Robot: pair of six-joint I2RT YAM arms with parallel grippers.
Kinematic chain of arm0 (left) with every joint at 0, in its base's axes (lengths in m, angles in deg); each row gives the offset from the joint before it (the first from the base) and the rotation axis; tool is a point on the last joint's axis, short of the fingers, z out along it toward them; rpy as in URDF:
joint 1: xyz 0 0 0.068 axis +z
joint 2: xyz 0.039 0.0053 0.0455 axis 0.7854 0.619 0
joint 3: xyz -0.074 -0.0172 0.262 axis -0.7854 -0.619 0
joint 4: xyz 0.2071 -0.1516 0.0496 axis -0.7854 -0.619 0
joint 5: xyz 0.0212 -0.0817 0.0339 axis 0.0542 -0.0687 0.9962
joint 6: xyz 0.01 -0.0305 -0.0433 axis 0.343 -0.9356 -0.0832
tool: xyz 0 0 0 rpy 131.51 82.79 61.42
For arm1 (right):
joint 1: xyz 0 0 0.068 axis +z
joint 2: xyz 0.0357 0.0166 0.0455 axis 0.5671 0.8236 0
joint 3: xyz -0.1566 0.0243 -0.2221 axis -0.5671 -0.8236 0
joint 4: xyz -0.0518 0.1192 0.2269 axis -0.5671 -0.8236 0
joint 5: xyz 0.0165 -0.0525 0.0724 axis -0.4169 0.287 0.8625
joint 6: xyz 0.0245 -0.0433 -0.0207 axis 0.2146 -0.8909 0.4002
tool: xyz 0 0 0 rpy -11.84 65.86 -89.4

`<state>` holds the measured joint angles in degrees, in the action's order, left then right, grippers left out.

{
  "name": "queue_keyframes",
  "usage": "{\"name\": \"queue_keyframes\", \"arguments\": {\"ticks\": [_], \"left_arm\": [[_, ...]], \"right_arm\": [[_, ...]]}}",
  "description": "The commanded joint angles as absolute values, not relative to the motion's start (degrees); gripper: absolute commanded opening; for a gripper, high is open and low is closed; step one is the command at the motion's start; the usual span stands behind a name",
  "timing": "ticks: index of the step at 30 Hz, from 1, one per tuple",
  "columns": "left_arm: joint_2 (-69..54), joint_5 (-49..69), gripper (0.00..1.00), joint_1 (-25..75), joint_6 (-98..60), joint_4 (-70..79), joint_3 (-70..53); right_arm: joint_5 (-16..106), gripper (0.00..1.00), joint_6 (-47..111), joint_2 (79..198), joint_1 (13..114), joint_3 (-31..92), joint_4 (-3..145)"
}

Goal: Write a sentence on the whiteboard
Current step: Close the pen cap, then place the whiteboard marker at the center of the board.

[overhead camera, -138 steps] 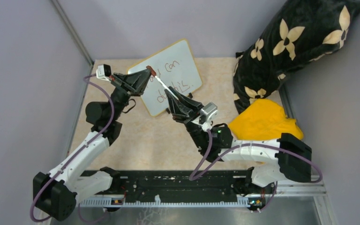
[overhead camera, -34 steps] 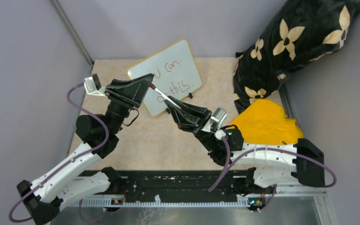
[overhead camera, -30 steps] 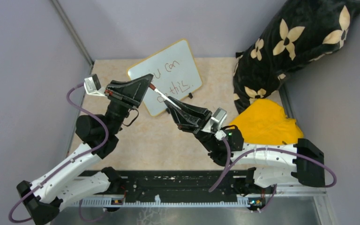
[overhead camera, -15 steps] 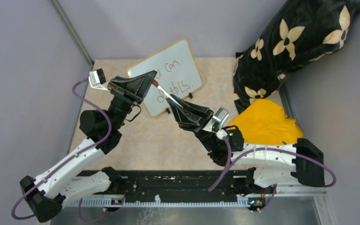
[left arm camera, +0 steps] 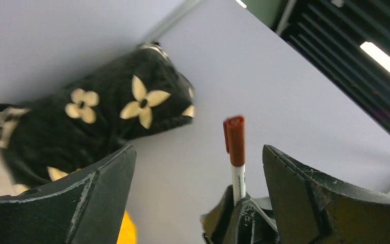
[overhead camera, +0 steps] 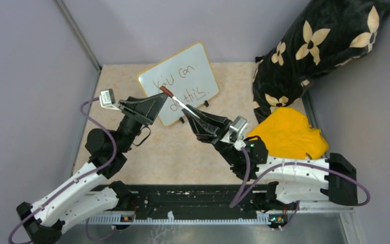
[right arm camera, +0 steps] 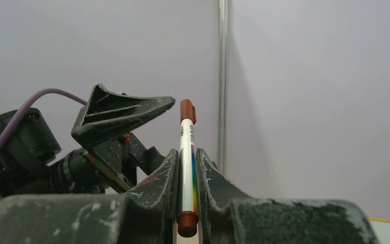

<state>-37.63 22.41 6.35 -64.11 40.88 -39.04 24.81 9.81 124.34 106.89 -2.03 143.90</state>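
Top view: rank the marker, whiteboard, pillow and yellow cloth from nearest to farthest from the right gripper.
1. The marker, held in the fingers of the right gripper.
2. The whiteboard, just beyond the fingertips, up and left.
3. The yellow cloth, to the right, and the pillow, up and right: their near edges are too close to call.
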Motion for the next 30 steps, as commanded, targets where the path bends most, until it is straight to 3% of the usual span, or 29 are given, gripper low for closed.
{"name": "queue_keyframes", "arguments": {"ticks": [1,6,10,16,23,30], "left_arm": [[-44.8,32.6,0.99,6.3,-53.4,29.0,-37.1],[-50.4,42.2,0.99,6.3,-42.3,12.5,-33.2],[-52.1,47.1,0.99,6.3,-37.9,3.3,-33.5],[-52.9,46.3,0.99,6.3,-35.9,-4.2,-37.9],[-53.3,44.0,0.99,6.3,-38.6,-7.3,-41.9],[-54.0,43.1,0.99,6.3,-40.4,-9.3,-43.8]], "right_arm": [[23.6,0.00,11.5,116.1,106.4,-5.3,136.9],[19.0,0.00,19.5,110.1,104.7,-9.2,119.7],[25.7,0.00,41.1,108.6,95.1,-13.1,106.9],[40.3,0.00,67.9,116.5,81.8,-22.2,115.0],[35.3,0.00,79.9,130.4,81.0,-25.5,128.9],[30.7,0.00,85.0,139.9,81.0,-22.9,126.8]]}}
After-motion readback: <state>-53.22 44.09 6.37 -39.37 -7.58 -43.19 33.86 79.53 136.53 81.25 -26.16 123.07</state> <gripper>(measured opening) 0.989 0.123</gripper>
